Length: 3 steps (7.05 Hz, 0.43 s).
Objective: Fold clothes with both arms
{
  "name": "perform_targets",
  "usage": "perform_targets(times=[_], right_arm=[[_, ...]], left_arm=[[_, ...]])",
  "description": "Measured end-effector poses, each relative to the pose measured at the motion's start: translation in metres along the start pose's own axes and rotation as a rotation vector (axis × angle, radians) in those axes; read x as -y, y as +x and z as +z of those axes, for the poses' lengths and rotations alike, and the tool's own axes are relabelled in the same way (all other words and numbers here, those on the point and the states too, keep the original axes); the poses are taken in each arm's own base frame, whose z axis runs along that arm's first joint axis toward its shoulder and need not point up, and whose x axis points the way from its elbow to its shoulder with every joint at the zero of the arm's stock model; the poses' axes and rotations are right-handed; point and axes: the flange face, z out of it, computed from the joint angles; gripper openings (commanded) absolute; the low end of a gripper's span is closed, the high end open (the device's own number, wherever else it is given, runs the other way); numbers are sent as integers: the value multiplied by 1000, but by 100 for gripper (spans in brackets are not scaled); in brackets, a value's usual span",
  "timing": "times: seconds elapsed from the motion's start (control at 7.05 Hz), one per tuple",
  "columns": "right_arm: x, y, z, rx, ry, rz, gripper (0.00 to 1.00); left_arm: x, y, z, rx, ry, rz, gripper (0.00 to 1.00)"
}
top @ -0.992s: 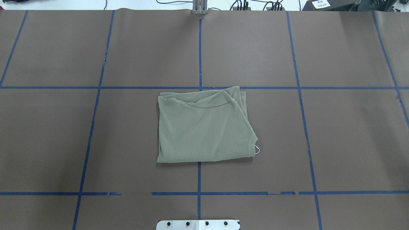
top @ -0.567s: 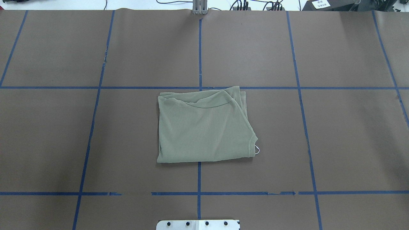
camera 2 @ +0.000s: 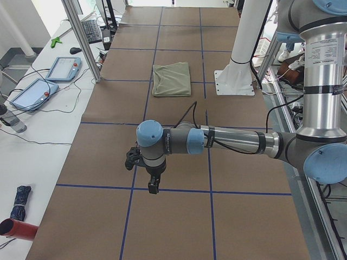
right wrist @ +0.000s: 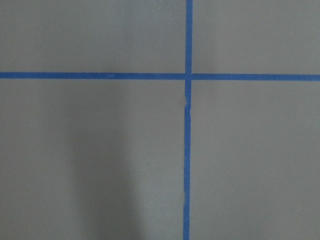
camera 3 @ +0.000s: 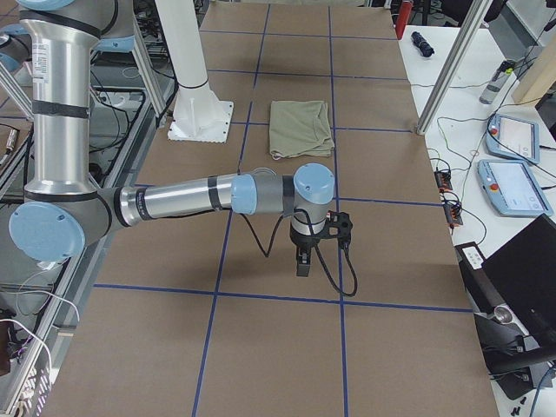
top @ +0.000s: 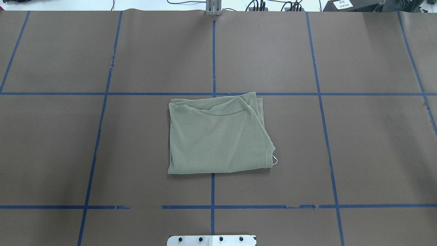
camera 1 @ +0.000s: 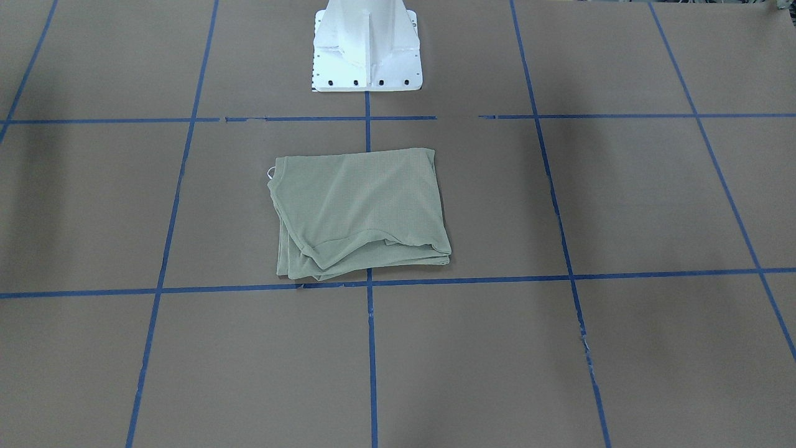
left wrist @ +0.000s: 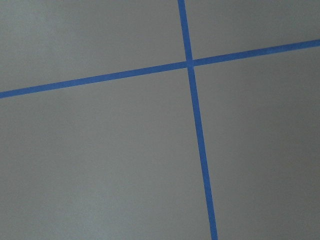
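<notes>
Shirt (top: 218, 136) lies folded flat at the middle of the table (top: 341, 143).
Expect soft, light, limp knit whose layers slide; you should pinch all layers at a corner. Left gripper (camera 2: 154, 188) and right gripper (camera 3: 301, 263) hang well apart from it; finger state cannot be told.

Wide brown paper (top: 375, 153) open left, right and above the folded shirt (top: 218, 136) at centre of the overhead view. Only the white pedestal base (camera 1: 367, 46) near it, top centre of the front-facing view, apart from the cloth. In the side views, left arm (camera 2: 233, 142) and right arm (camera 3: 174, 201) stretched across mid-frame, well apart from the shirt; aluminium post (camera 2: 81, 40) at the table's edge, upper left
</notes>
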Motion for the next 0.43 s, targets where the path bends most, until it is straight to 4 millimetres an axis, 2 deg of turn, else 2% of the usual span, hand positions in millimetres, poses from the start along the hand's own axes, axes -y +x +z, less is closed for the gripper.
perform_targets(times=[0.43], right_arm=[[-3, 3, 2, -2, -4, -5, 100]], left_arm=[[1, 2, -1, -8, 5, 3, 100]])
